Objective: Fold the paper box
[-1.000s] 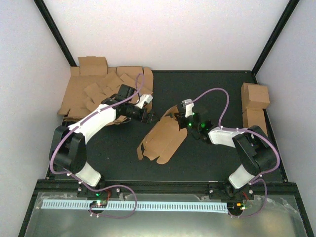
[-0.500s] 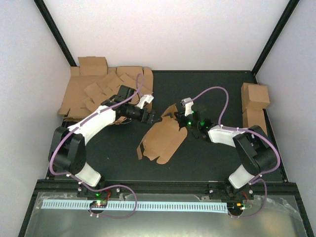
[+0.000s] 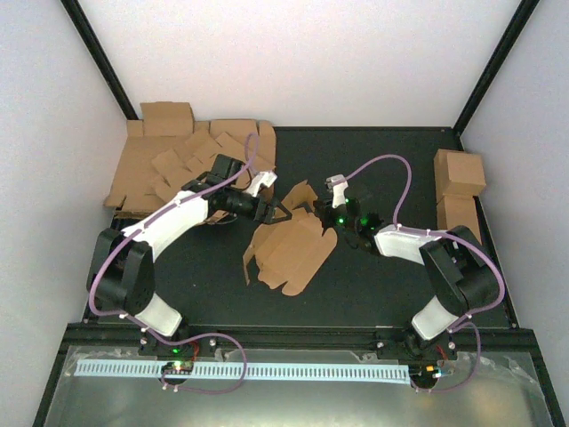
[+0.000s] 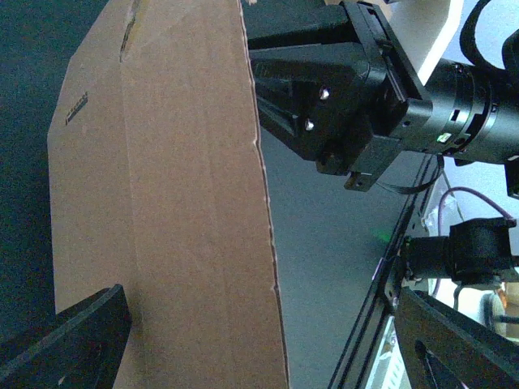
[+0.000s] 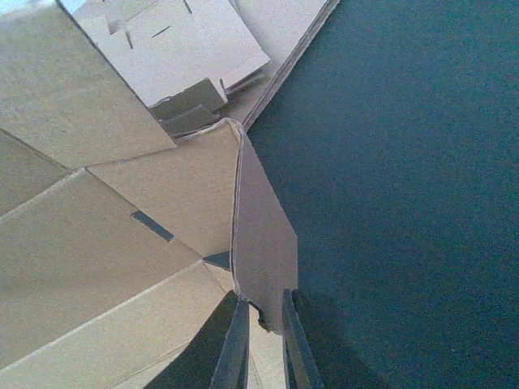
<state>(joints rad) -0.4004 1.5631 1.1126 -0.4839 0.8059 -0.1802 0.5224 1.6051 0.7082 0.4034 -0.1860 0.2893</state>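
The paper box (image 3: 289, 253) is a brown cardboard sheet lying partly folded mid-table, its far flaps raised. My right gripper (image 3: 331, 219) is at its far right corner, shut on one upright flap (image 5: 263, 243); the flap's lower edge sits between the thin fingers (image 5: 235, 348). My left gripper (image 3: 278, 212) is at the box's far left end and stands wide open. A broad cardboard panel (image 4: 162, 211) rises between its two fingers (image 4: 69, 344), which are far apart. The right arm's black wrist (image 4: 340, 97) shows just beyond that panel.
A stack of flat brown blanks (image 3: 178, 165) fills the back left corner, under the left arm. Two finished brown cartons (image 3: 460, 173) stand at the right edge. Black frame rails run along the table's near edge (image 3: 293, 334). Cables loop over both arms.
My left gripper has stayed at about the same spot, and the box's far flap has risen between its open jaws. The right gripper has kept its grip and held the box in place.
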